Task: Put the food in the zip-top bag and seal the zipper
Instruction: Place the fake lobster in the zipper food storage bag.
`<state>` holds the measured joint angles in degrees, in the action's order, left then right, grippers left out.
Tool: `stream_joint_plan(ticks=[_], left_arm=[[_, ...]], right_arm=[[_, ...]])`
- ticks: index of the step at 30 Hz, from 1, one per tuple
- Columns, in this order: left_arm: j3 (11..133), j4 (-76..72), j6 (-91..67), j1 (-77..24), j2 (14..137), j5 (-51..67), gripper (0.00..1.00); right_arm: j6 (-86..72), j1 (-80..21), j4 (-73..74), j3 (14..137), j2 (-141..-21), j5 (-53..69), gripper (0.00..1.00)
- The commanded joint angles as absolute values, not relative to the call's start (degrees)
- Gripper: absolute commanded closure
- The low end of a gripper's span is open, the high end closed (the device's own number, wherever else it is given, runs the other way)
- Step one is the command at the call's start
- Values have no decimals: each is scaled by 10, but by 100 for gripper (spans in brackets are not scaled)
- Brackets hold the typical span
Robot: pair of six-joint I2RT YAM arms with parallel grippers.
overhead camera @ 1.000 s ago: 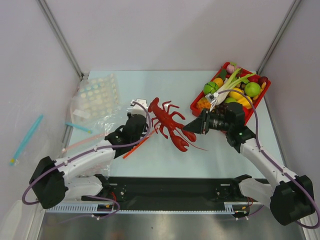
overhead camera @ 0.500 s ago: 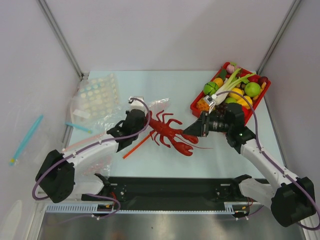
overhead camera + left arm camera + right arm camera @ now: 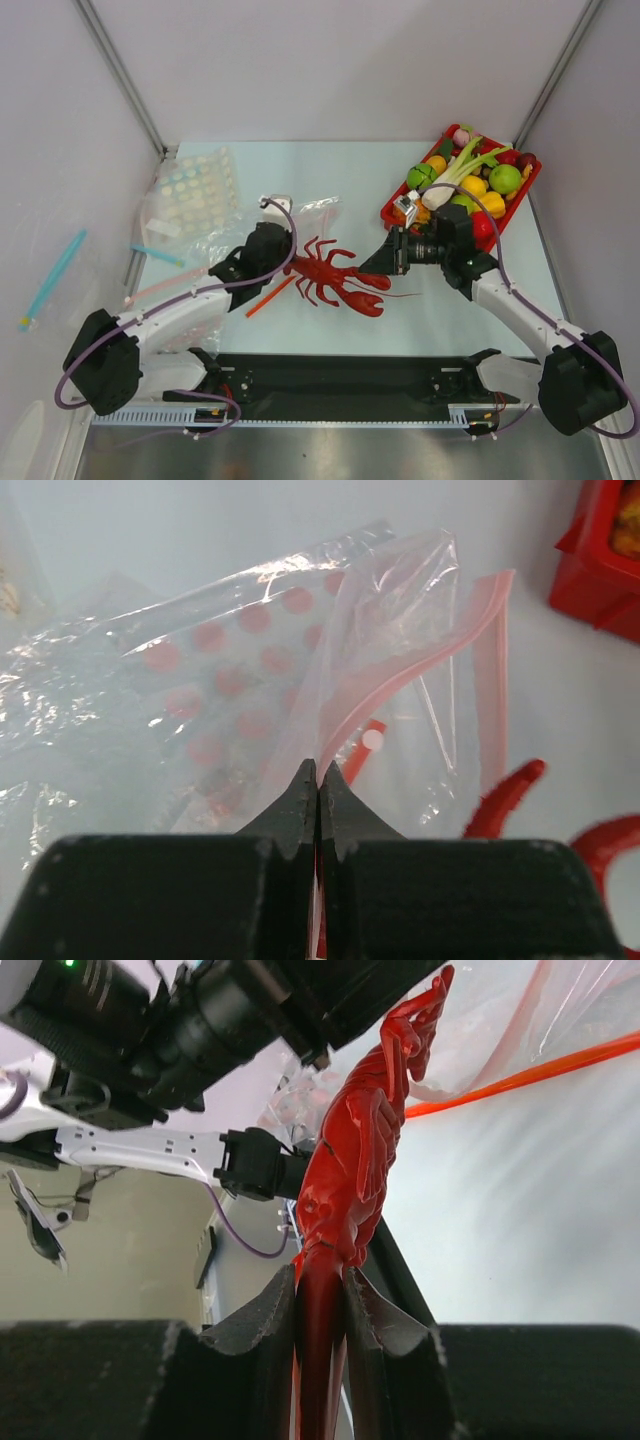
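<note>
TOY CRAYFISH MEETS BAG: My right claw (image 3: 320, 1278) is clamped on one narrow end of the single crayfish (image 3: 365, 1140), a glossy, hard red plastic toy with a ridged, segmented body and thin curled legs. It stretches over the pale table (image 3: 300, 170) between my two arms, and its far end is just beside my left claw (image 3: 318, 780). That left claw is pressed together on a fold of the zip-top bag (image 3: 400, 620), one clear, crinkly pouch of thin film. One flat, pale pink-red zipper (image 3: 497, 650) runs along its mouth edge. The bag lies at mid-table, just behind the crayfish. At far right sits one red tray (image 3: 389, 214), heaped with small bright toy foods I cannot count. One clear dotted bag (image 3: 195, 190) lies at far left.
</note>
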<state>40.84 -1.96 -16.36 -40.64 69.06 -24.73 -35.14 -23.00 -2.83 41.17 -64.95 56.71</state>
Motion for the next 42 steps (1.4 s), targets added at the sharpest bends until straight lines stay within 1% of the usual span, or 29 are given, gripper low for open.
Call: stream_joint_plan(ticks=[1, 6, 7, 8, 14, 15, 18, 25, 30, 38, 41, 42], left_arm=[[398, -75, -151, -425, 671, -211, 100], [406, -95, -128, -479, 699, -241, 100], [408, -96, -123, -493, 704, -254, 100], [410, -98, -121, -499, 707, -257, 100], [419, -99, -117, -522, 723, -277, 100], [419, -103, -114, -525, 723, -278, 100], [424, -104, -108, -540, 733, -293, 100], [441, -110, -111, -588, 752, -315, 100], [441, -103, -125, -591, 743, -310, 100], [442, -101, -139, -602, 739, -290, 99], [444, -101, -148, -603, 737, -273, 100], [443, -101, -155, -602, 737, -266, 100]], right_arm=[[-399, -221, -77, 430, -658, 577, 100], [-469, -185, -148, 391, -675, 592, 100], [-482, -177, -181, 383, -678, 598, 100], [-512, -163, -198, 376, -678, 601, 100], [-560, -117, -251, 339, -682, 598, 100], [-590, -107, -286, 332, -684, 598, 100], [-620, -98, -315, 315, -693, 598, 100], [-599, -98, -261, 309, -674, 539, 100], [-583, -98, -208, 308, -654, 484, 100], [-613, -83, -206, 279, -618, 416, 100], [-613, -88, -154, 277, -561, 338, 100], [-616, -98, -120, 277, -542, 279, 100]])
